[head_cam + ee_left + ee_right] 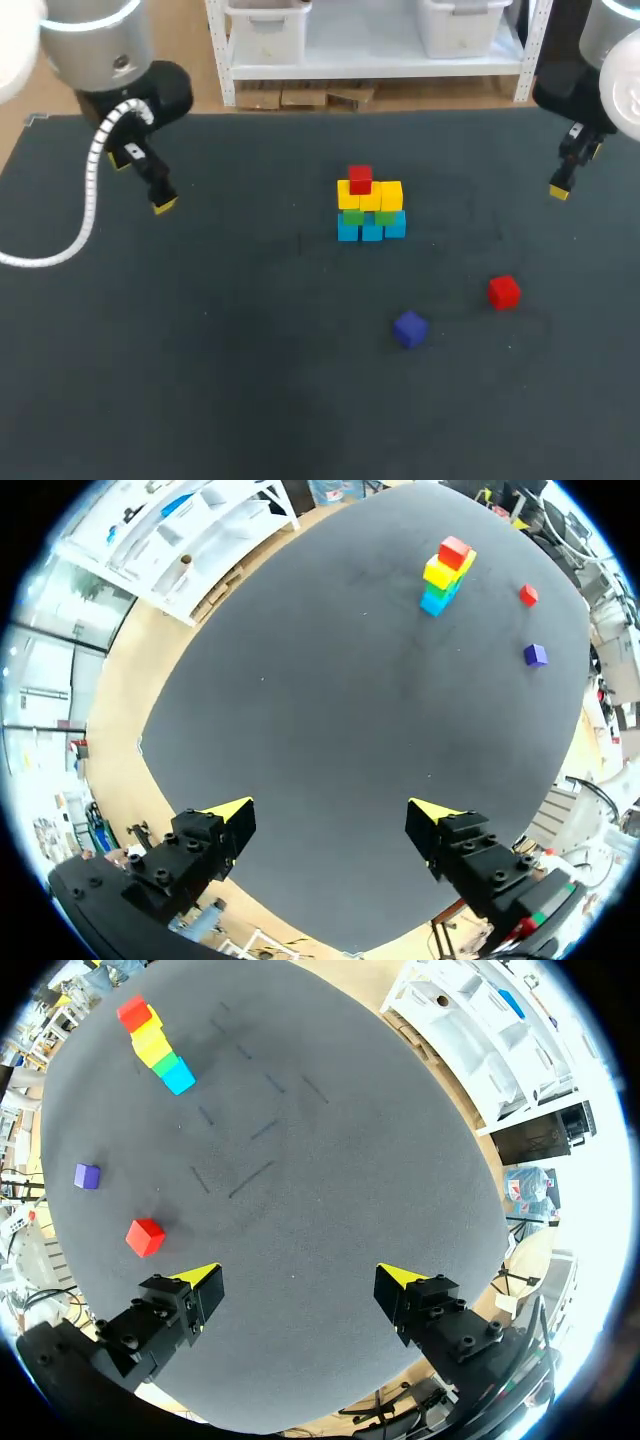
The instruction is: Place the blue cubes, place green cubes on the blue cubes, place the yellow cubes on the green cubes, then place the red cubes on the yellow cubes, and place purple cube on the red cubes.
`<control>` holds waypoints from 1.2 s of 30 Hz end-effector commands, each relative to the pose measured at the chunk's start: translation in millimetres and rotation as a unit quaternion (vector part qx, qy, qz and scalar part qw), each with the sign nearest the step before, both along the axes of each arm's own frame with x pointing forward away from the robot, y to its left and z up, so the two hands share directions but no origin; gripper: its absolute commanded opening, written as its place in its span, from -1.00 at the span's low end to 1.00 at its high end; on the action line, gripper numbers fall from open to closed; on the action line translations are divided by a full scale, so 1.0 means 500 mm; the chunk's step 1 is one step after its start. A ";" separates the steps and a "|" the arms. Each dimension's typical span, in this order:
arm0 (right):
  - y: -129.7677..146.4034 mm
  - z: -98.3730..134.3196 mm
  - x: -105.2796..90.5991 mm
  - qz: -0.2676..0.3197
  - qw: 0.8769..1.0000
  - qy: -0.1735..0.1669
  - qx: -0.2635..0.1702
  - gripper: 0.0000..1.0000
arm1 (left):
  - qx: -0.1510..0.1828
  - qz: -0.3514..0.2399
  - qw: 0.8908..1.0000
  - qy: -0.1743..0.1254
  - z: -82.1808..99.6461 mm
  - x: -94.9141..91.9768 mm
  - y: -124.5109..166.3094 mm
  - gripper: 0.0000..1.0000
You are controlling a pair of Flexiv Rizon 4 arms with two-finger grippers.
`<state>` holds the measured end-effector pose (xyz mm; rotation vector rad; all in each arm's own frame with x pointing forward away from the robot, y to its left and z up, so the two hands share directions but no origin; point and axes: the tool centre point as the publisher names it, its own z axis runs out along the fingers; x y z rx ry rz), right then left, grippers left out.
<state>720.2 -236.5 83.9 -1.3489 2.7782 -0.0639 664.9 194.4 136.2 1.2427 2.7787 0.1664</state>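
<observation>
Head view: nearest the robot, the purple cube (410,328) sits alone on the dark table (200,390), turned corner-on. The loose red cube (504,292) lies a little beyond it to the right, and the two do not touch. Farther back, at mid-table, stands the stack (370,210). It has a row of blue cubes (371,231) on the table, green cubes (354,216) on those, yellow cubes (384,195) above, and the top red cube (360,179) toward its left end. The stack's long axis runs left to right across the table, its face square to the robot. The left gripper (335,815) hangs well off to the stack's left, fingers spread with nothing between them. The right gripper (300,1278) hangs well to the stack's right, its fingers likewise apart. The loose red cube lies nearer to it than the purple cube does.
</observation>
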 end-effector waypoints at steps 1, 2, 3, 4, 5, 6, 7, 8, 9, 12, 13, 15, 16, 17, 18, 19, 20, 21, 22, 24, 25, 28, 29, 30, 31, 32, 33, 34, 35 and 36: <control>-0.001 0.000 -0.001 0.000 1.000 -0.001 0.001 1.00 | -0.031 0.011 0.999 -0.014 -0.023 0.010 0.033 1.00; -0.001 0.000 -0.001 0.000 1.000 -0.001 0.001 1.00 | -0.031 0.018 0.999 -0.014 -0.027 0.013 0.040 1.00; -0.001 0.000 -0.001 0.000 1.000 -0.001 0.001 1.00 | -0.031 0.022 0.999 -0.013 -0.031 0.017 0.046 1.00; -0.001 0.000 -0.001 0.000 1.000 -0.001 0.001 1.00 | -0.031 0.025 0.999 -0.012 -0.034 0.020 0.052 1.00; -0.001 0.000 -0.001 0.000 1.000 -0.001 0.001 1.00 | -0.032 0.031 0.999 -0.011 -0.035 0.023 0.059 1.00; -0.001 0.000 -0.001 0.000 1.000 -0.001 0.001 1.00 | -0.033 0.035 0.999 -0.012 -0.036 0.026 0.064 1.00; -0.001 0.000 -0.001 0.000 1.000 -0.001 0.001 1.00 | -0.034 0.037 0.999 -0.013 -0.036 0.026 0.069 1.00; -0.001 0.000 -0.001 0.000 1.000 -0.001 0.001 1.00 | -0.035 0.039 0.999 -0.013 -0.036 0.027 0.073 1.00; -0.001 0.000 -0.001 0.000 1.000 -0.001 0.001 1.00 | -0.035 0.042 0.998 -0.013 -0.036 0.029 0.076 1.00; -0.001 0.000 -0.001 0.000 1.000 -0.001 0.001 1.00 | -0.036 0.044 0.998 -0.013 -0.037 0.033 0.081 1.00; -0.001 0.000 -0.001 0.000 1.000 -0.001 0.001 1.00 | -0.036 0.044 0.998 -0.014 -0.038 0.033 0.081 1.00; -0.001 0.000 -0.001 0.000 1.000 -0.001 0.001 1.00 | -0.036 0.045 0.998 -0.014 -0.038 0.034 0.082 1.00; -0.001 0.000 -0.001 0.000 1.000 -0.001 0.001 1.00 | -0.036 0.046 0.998 -0.014 -0.039 0.035 0.082 1.00; -0.001 0.000 -0.001 0.000 1.000 -0.001 0.001 1.00 | -0.036 0.046 0.998 -0.015 -0.039 0.035 0.082 1.00; -0.001 0.000 -0.001 0.000 1.000 -0.001 0.001 1.00 | -0.036 0.046 0.998 -0.015 -0.039 0.035 0.082 1.00; -0.001 0.000 -0.001 0.000 1.000 -0.001 0.001 1.00 | -0.036 0.046 0.998 -0.015 -0.039 0.035 0.082 1.00; -0.001 0.000 -0.001 0.000 1.000 -0.001 0.001 1.00 | -0.036 0.045 0.998 -0.015 -0.039 0.035 0.082 1.00; -0.001 0.000 -0.001 0.000 1.000 -0.001 0.001 1.00 | -0.037 0.045 0.998 -0.015 -0.039 0.035 0.082 1.00; -0.001 0.000 -0.001 0.000 1.000 -0.001 0.001 1.00 | -0.037 0.045 0.998 -0.014 -0.039 0.036 0.081 1.00; -0.001 0.000 -0.001 0.000 1.000 -0.001 0.001 1.00 | -0.035 0.054 0.998 -0.001 -0.040 0.037 0.081 1.00; -0.001 0.000 -0.001 0.000 1.000 -0.001 0.001 1.00 | -0.035 0.054 0.998 -0.001 -0.040 0.037 0.081 1.00; -0.001 0.000 -0.001 0.000 1.000 -0.001 0.001 1.00 | -0.035 0.054 0.998 -0.001 -0.040 0.037 0.081 1.00; -0.001 0.000 -0.001 0.000 1.000 -0.001 0.001 1.00 | -0.035 0.054 0.998 -0.001 -0.040 0.037 0.081 1.00; -0.001 0.000 -0.001 0.000 1.000 -0.001 0.001 1.00 | -0.035 0.054 0.998 -0.001 -0.040 0.037 0.081 1.00; -0.001 0.000 -0.001 0.000 1.000 -0.001 0.001 1.00 | -0.035 0.054 0.998 -0.001 -0.040 0.037 0.081 1.00; -0.001 0.000 -0.001 0.000 1.000 -0.001 0.001 1.00 | -0.035 0.054 0.998 -0.001 -0.040 0.037 0.081 1.00; -0.001 0.000 -0.001 0.000 1.000 -0.001 0.001 1.00 | -0.035 0.054 0.998 -0.001 -0.040 0.037 0.081 1.00; -0.001 0.000 -0.001 0.000 1.000 -0.001 0.001 1.00 | -0.035 0.054 0.998 -0.001 -0.040 0.037 0.081 1.00; -0.001 0.000 -0.001 0.000 1.000 -0.001 0.001 1.00 | -0.035 0.054 0.998 -0.001 -0.040 0.037 0.081 1.00; -0.001 0.000 -0.001 0.000 1.000 -0.001 0.001 1.00 | -0.035 0.054 0.998 -0.001 -0.040 0.037 0.081 1.00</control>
